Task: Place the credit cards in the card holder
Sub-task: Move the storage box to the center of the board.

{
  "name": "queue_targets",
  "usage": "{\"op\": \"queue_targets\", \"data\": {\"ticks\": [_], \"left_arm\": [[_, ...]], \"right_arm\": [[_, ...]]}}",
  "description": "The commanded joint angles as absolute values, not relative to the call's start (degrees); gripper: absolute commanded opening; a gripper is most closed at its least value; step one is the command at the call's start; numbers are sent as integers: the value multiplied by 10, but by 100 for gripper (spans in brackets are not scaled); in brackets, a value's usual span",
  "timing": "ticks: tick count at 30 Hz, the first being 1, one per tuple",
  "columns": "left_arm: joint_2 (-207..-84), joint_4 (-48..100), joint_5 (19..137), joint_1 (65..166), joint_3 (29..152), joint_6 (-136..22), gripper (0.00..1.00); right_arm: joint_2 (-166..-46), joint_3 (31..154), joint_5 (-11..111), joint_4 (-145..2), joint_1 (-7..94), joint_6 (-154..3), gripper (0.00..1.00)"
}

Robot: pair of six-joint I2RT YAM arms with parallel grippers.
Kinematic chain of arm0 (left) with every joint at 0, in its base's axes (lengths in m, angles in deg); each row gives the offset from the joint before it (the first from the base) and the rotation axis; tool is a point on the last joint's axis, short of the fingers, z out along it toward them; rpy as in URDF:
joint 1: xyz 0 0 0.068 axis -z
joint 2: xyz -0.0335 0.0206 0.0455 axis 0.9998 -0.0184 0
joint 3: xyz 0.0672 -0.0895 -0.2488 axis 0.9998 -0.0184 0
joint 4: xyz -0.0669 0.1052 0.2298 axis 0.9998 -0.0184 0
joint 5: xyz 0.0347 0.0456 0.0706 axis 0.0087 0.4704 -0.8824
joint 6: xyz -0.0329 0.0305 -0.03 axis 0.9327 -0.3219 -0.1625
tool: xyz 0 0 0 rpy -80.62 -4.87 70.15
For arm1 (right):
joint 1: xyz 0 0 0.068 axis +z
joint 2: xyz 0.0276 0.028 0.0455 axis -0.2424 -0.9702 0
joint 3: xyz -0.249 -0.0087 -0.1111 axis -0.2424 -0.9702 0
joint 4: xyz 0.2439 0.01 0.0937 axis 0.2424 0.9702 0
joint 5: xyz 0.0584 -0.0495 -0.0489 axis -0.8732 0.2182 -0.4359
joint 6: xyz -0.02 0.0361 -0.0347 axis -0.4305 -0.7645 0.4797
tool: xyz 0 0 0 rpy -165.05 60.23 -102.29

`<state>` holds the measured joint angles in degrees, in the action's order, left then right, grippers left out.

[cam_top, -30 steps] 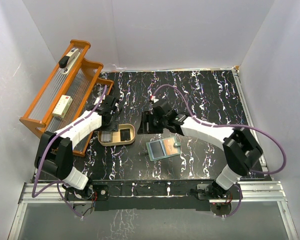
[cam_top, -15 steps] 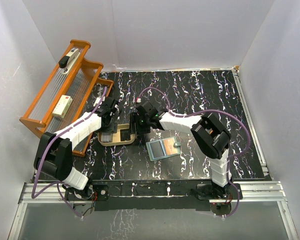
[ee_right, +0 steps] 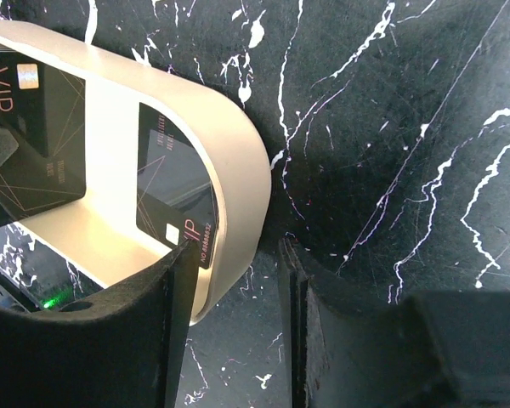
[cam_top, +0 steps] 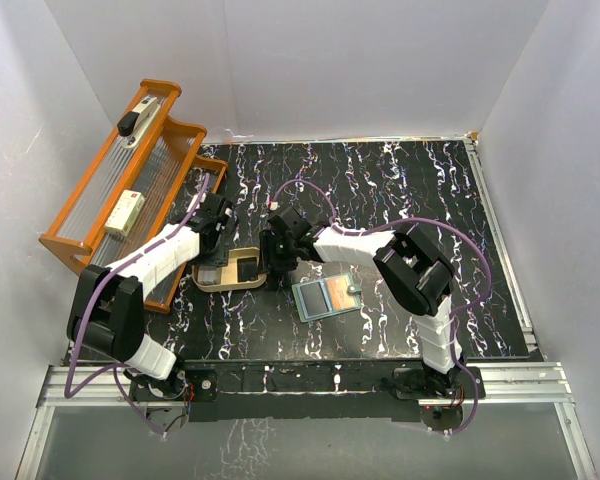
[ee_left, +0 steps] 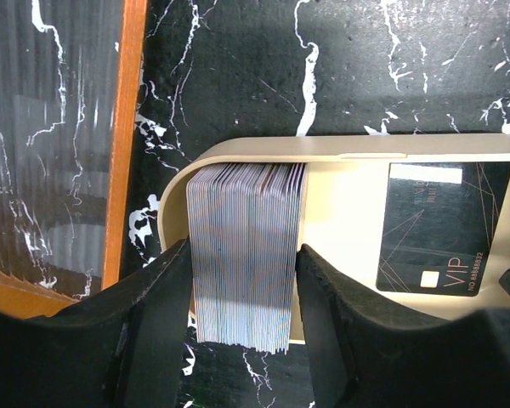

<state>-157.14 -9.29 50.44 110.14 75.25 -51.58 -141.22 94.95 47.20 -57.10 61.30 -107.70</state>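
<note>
changed: right gripper (cam_top: 272,262) has swung off the spot at 12 o'clock of the card holder (cam_top: 325,297) and now sits at the 3 o'clock end of the tan dish (ee_left: 348,146). The left gripper (cam_top: 217,256) has stayed at the dish's 9 o'clock end. Both pincers are narrower than a second ago.
meaning: both arms are now working the dish (pickup stage, I'd judge). Nothing is heading for the holder yet.
left pincer: fingers (ee_left: 153,314) flank the stack of credit cards (ee_left: 246,255), pads right at its two outer faces. Can't tell whether it is clamped or just touching.
right pincer: apart, straddling the dish wall. One finger is inside beside the black card (ee_left: 438,229), the other finger (ee_right: 323,340) is outside with a strip of table (cam_top: 420,200) showing between it and the wall. It holds nothing.
cards: the stack stands on edge against the dish's 9 o'clock wall, pale striped edges up. The black VIP card lies flat in the 3 o'clock half.
card holder: at 4 o'clock of the dish, well apart from both grippers. It lies open and flat, teal inside up. Can't tell from above whether any slot is filled.
risk: the left pincer may lift the whole stack, not one card.
</note>
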Motion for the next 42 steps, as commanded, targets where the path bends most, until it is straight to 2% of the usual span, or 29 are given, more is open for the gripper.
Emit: {"op": "queue_targets", "data": {"ticks": [1,11,19,26,37,40,42], "left_arm": [[-1544,-116,470,1094,774,-530,45],[-1545,-119,457,1095,780,-536,51],[-1543,-122,453,1091,781,-542,53],[-1536,-118,478,1090,775,-538,46],[-1558,-125,499,1090,783,-549,37],[-1560,-126,497,1090,786,-550,37],[-1560,-125,495,1090,788,-548,43]], "right_arm": [[-1412,953,478,-595,618,-1075,39],[-1414,962,484,-590,620,-1073,35],[-1413,953,494,-584,621,-1071,31],[-1398,928,505,-593,622,-1077,27],[-1397,924,505,-595,623,-1078,25],[-1397,925,503,-595,624,-1078,25],[-1399,926,502,-595,624,-1077,25]]}}
